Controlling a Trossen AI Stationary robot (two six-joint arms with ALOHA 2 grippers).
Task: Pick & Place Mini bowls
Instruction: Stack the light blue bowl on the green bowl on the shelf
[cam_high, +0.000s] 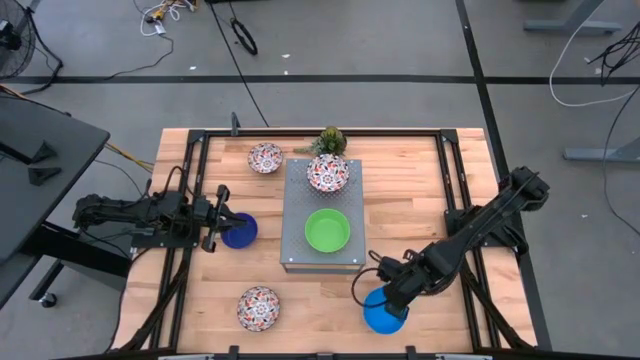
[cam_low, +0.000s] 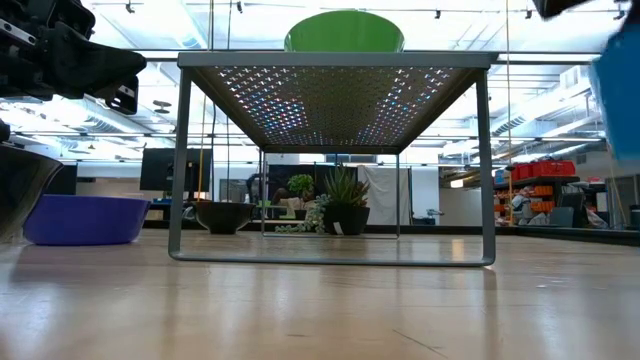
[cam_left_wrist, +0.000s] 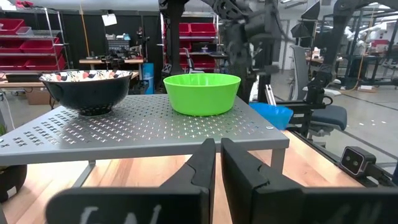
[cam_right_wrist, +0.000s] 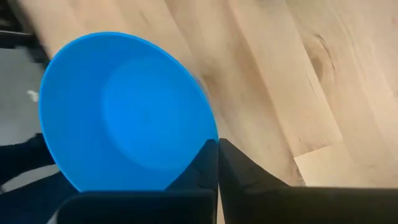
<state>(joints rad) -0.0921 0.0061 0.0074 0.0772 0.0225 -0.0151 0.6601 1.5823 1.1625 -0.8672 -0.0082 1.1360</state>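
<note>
My right gripper (cam_high: 397, 293) is over the table's near right part, shut on the light blue bowl (cam_high: 382, 312). My left gripper (cam_left_wrist: 217, 163) is shut and holds nothing. It hangs above the table at the left, next to the dark blue bowl (cam_high: 240, 231), which rests on its base on the wood (cam_low: 85, 219). On the grey perforated box (cam_high: 300, 215) stand the green bowl (cam_high: 327, 230) and a floral bowl (cam_high: 327, 173). Two more floral bowls sit on the table, one far (cam_high: 265, 158) and one near left (cam_high: 258, 307). My right gripper pinches the light blue bowl by its rim (cam_right_wrist: 210, 135), on the side toward the far right. The fingers (cam_right_wrist: 249, 180) come slanting down from the far right. The bowl is lifted clear of the table (cam_low: 622, 90) and tilted, its hollow facing the wrist camera.
A small spiky plant (cam_high: 330, 140) stands at the box's far edge. A black frame (cam_high: 440, 135) runs around the tabletop. Bare wood lies right of the box and along the near edge between the floral bowl and the light blue bowl.
</note>
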